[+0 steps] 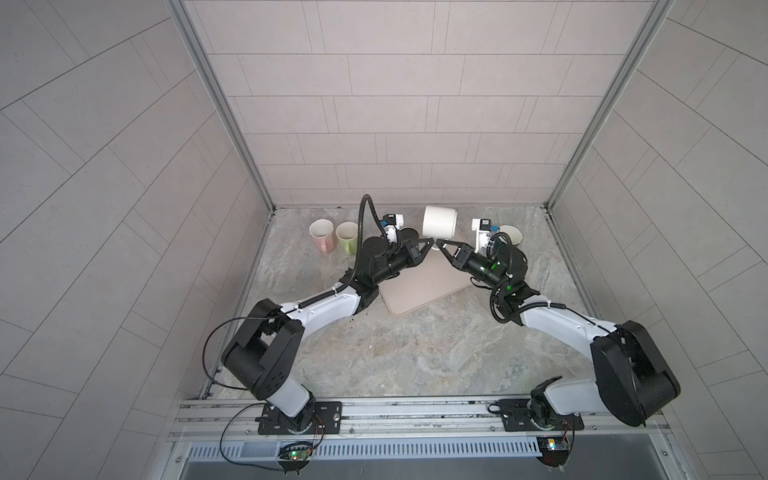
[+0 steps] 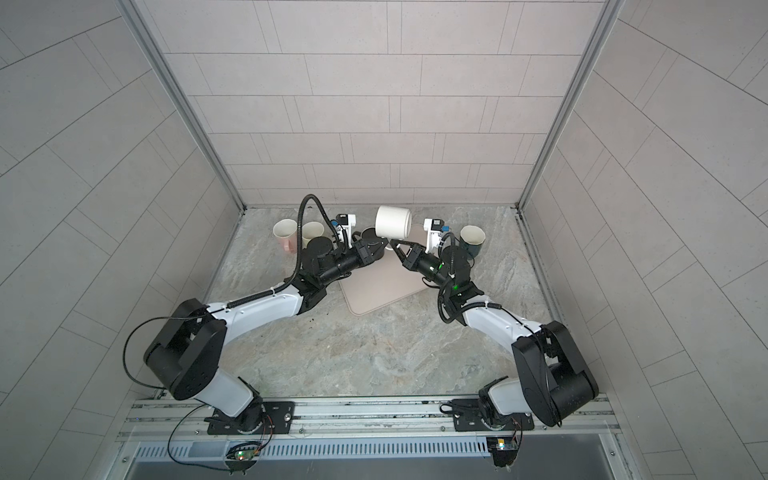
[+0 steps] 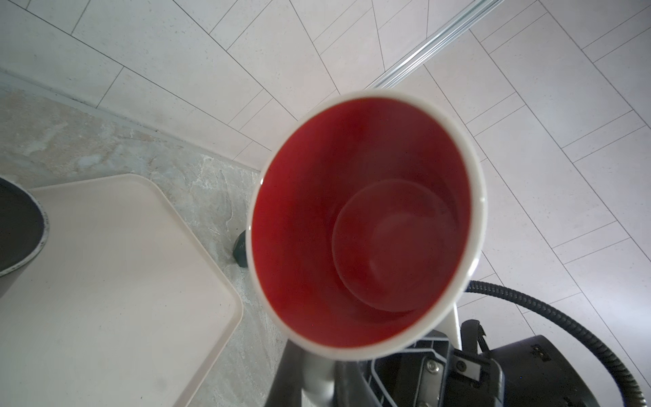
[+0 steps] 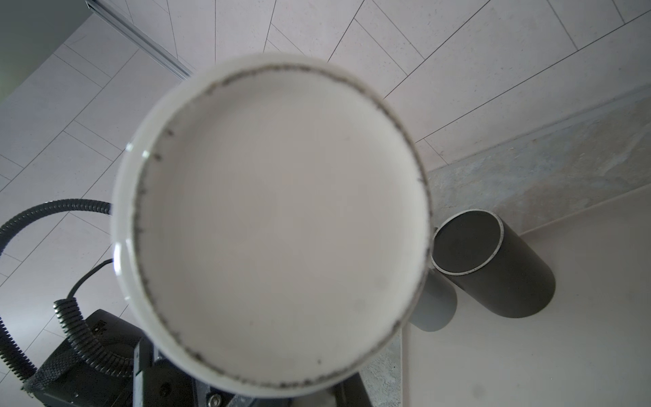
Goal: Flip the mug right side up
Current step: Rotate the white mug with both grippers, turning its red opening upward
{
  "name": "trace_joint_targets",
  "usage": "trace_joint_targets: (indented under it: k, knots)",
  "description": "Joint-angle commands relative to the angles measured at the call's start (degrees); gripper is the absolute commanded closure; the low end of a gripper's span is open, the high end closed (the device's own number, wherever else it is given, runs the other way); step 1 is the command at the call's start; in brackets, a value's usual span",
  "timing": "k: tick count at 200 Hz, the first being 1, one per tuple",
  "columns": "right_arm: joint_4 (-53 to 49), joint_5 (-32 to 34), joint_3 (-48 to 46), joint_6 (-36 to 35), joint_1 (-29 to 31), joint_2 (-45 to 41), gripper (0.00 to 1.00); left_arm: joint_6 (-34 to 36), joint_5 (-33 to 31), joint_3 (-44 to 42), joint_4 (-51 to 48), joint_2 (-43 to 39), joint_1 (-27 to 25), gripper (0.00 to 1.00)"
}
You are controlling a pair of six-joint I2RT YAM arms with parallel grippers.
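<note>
We've got the mug (image 1: 439,221) aloft over the tray (image 1: 419,286), on its side, mouth toward the left arm (image 1: 328,307), with left gripper (image 1: 430,242) and right gripper (image 1: 441,244) both pinched shut on its handle (image 1: 434,248) underneath: half turned, we reckon, with uprighting and setting down left.

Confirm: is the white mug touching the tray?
Apart. In both top views the white mug hangs sideways in the air, overlapping the back of the tabletop, clear of the tray.

blocked: white mug (image 1: 439,226) aloft, pink mug (image 1: 322,237), green mug (image 1: 347,239) | free: front tabletop (image 1: 415,353)
</note>
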Motion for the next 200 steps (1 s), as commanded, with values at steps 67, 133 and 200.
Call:
trace_joint_targets:
  k: [67, 133, 200]
  knots:
    - [1.19, -2.65, 0.17, -0.87, 1.27, -2.25, 1.00, 1.66, 4.16, -0.06, 6.45, -3.27, -0.87, 1.00]
    - [6.37, -5.36, 0.79, 1.88, 1.19, -0.42, 1.00, -1.89, 6.80, 0.88, 12.91, -0.33, -0.84, 1.00]
    - [6.79, -6.08, 0.79, 2.18, 1.27, 0.16, 1.00, -3.93, 8.45, 1.92, 16.22, 2.08, -0.82, 0.83]
